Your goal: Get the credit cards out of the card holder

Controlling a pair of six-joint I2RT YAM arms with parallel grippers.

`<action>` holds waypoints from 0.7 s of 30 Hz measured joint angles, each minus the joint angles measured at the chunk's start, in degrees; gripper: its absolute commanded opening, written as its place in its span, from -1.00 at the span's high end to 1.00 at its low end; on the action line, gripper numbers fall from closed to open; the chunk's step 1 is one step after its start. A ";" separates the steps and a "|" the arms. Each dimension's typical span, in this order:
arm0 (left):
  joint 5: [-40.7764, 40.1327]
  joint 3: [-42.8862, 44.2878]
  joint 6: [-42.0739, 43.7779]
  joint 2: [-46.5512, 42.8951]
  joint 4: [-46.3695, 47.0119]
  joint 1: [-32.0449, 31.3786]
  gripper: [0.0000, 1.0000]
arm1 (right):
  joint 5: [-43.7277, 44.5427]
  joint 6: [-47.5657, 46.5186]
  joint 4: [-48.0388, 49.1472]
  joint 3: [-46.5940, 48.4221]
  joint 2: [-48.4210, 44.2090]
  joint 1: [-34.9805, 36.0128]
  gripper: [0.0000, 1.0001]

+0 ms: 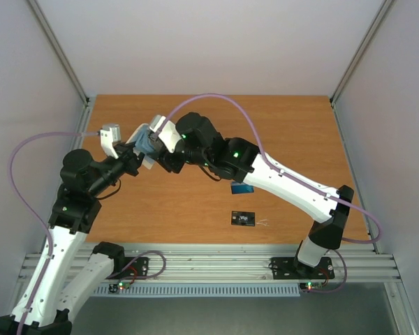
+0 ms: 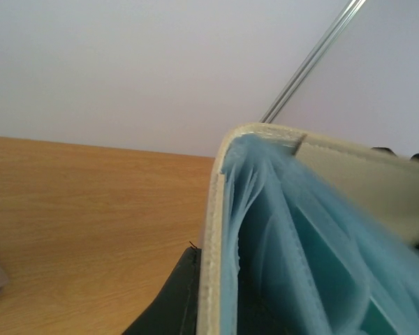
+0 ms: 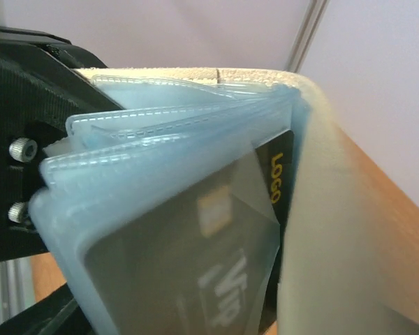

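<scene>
– Pincers first: what is the left one doing?
– From my console I see the left pincer [image 1: 140, 159] clamped tight on the card holder [image 1: 145, 143], gripping it at one rim. In the left wrist view one dark finger [image 2: 173, 303] lies flat against the beige edge.
– And the right?
– I have the right pincer [image 1: 158, 138] close up against the holder from the other side. Its fingers are hidden under the wrist overhead and out of frame up close, so I cannot tell how wide it stands or whether it touches anything.
– Where is the holder?
– Lifted off the counter [image 1: 293, 139], between the two wrists, toward the back left. It stands on edge, and its clear sleeves [image 3: 160, 139] fan open toward the right wrist camera. Overhead, its long axis seems to run away from the arm bases, leaning left, but I would not swear to it.
– Cards?
– I see a dark card [image 3: 216, 279] with yellow lettering in the front sleeve. A blue card [image 1: 242, 188] lies on the counter, partly under the right forearm. A black card [image 1: 243, 219] lies flat just nearer the bases, long side left to right.
</scene>
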 measured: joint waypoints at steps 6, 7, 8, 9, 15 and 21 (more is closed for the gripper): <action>0.13 -0.70 -0.13 -0.02 0.07 -0.02 0.99 | 0.46 1.44 -0.87 0.02 -0.46 -0.94 -0.01; 0.09 -0.76 -0.13 0.00 0.04 -0.02 1.00 | 0.37 1.95 -1.18 0.02 -0.68 -1.38 0.03; 0.13 -0.79 -0.15 -0.02 0.04 -0.02 0.99 | 0.35 2.08 -1.31 0.02 -0.83 -1.73 0.06; 0.28 -0.81 -0.15 -0.07 0.04 -0.02 0.99 | 0.28 2.56 -1.31 0.02 -1.01 -2.21 0.09; 0.85 -1.01 -0.33 -0.72 0.04 -0.20 1.00 | -3.50 4.66 -1.36 0.02 -1.33 -4.85 0.10; 2.25 -1.01 -0.35 -0.85 0.61 -0.22 0.99 | -10.36 6.82 -1.84 0.02 -1.33 -6.80 0.33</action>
